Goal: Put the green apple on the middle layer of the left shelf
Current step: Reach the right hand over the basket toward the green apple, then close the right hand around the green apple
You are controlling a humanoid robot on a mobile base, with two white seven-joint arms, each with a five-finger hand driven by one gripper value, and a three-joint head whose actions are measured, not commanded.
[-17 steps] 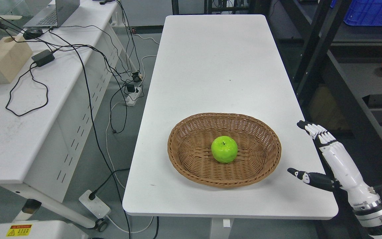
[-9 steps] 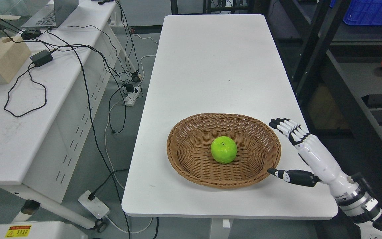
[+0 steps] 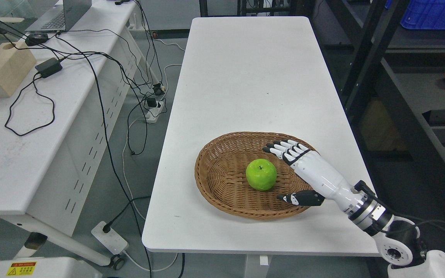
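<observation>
Reaching over the wicker basket's (image 3: 222,185) rim at 3 o'clock, my right hand (image 3: 299,170) is spread wide, empty, fingers (image 3: 284,148) and thumb flanking the green apple (image 3: 261,174) without touching. It sits mid-basket. Bare white counter (image 3: 253,77) stretches toward 12 o'clock.

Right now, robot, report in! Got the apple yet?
Right hand open beside green apple, no grasp. Apple sits in basket. Left hand unseen. Nothing blocking.

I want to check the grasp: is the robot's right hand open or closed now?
Open. The right hand is over the basket, fingers straight and thumb spread, beside the green apple without touching it.
</observation>
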